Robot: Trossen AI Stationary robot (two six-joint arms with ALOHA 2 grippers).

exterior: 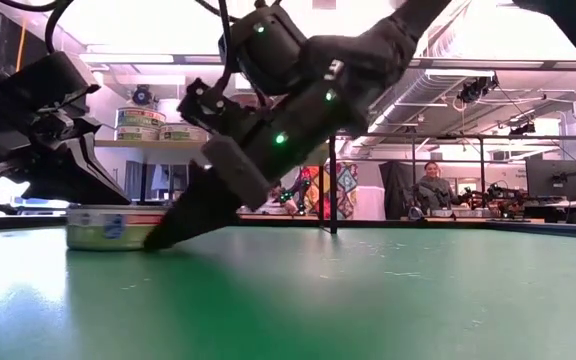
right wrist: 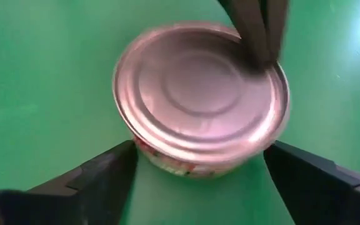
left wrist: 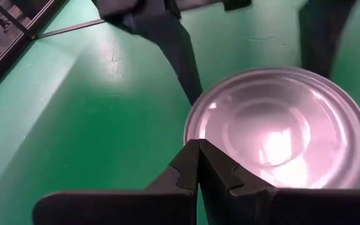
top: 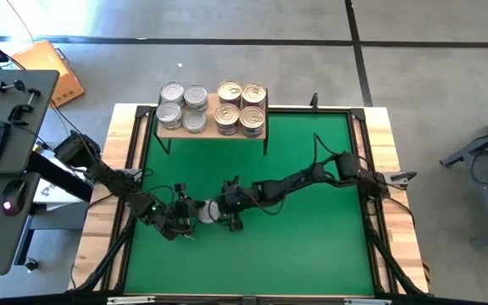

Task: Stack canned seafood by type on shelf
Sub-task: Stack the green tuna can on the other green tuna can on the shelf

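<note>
High view: shelf point(top: 213, 127) at the mat's far edge holds silver tins left, gold tins point(top: 241, 107) right, while both arms meet mid-mat over one tin point(top: 206, 212) they partly hide. Low view: that tin sits flat on the green mat point(exterior: 368, 290), axis vertical, its right end behind a dark finger. Wrist views: left gripper point(left wrist: 198, 164) fingers together, tips at the silver lid's rim; right gripper point(right wrist: 199, 172) fingers apart, straddling the tin without clamping.

8 can tops on shelf point(top: 212, 129): 4 silver point(top: 182, 107), 4 gold point(top: 241, 107); 1 silver can point(top: 205, 212) on mat point(top: 312, 220).
</note>
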